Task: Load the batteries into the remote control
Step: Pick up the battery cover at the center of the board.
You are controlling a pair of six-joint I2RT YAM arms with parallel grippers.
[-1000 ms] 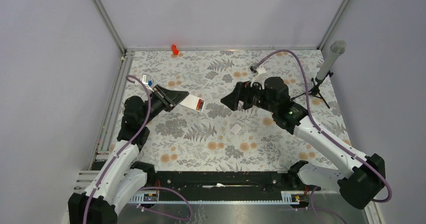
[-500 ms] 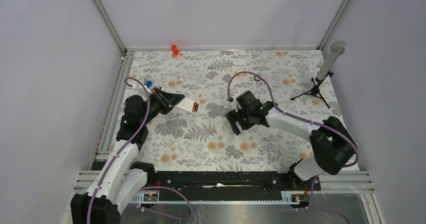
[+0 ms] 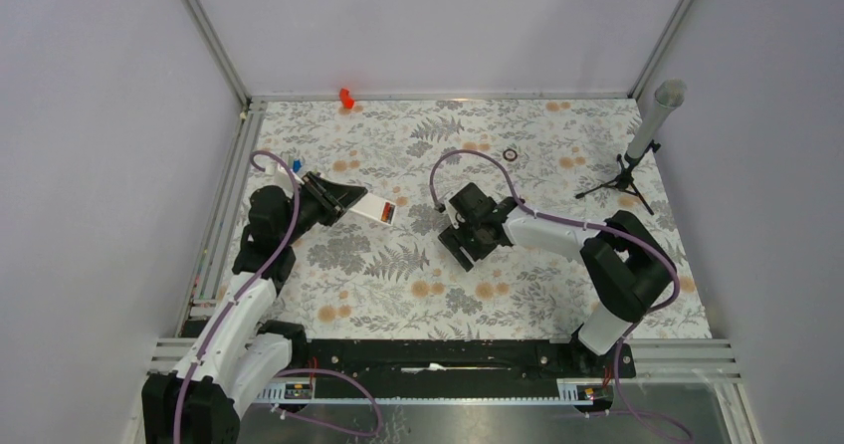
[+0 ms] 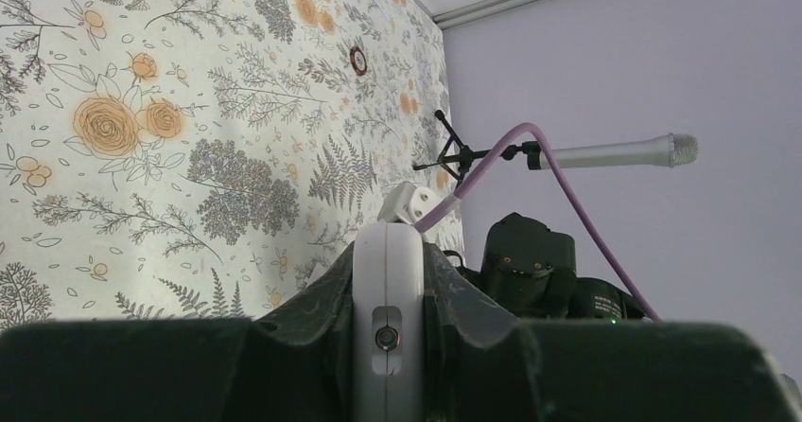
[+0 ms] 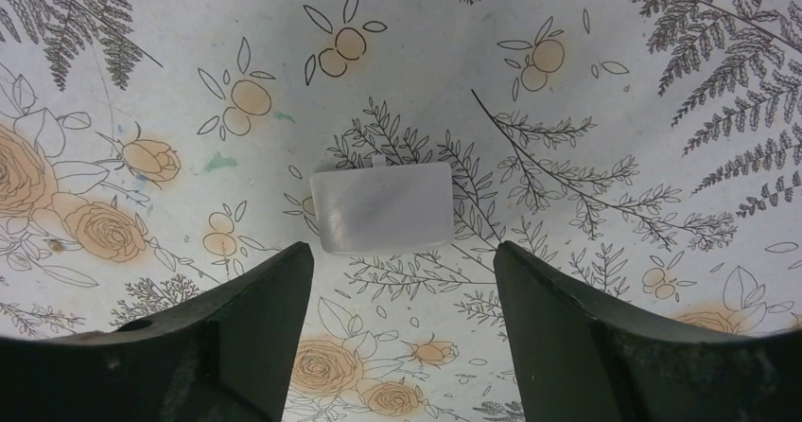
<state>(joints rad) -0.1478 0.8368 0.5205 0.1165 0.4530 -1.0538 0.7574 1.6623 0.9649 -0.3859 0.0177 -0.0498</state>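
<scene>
Tabletop (image 3: pixel 398 135): left gripper (image 3: pixel 336 197) clamps remote control (image 3: pixel 378 208), right gripper (image 5: pixel 402 256) spread over lid (image 5: pixel 383 207)

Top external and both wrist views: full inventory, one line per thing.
remote control: 1, white, left of centre, in the left gripper
batteries: count too small to tell, red-and-black, at the remote control's free end
cover plate: 1, white, flat on the cloth below the right gripper
plastic piece: 1, bright red, far edge
ring: 1, dark, far side, right of centre
microphone: 1, grey on a black tripod, far right corner
cloth: 1, floral grey and orange, over the table
left gripper: 1, black, jaws shut on the remote control
right gripper: 1, black, jaws open astride the cover plate
</scene>
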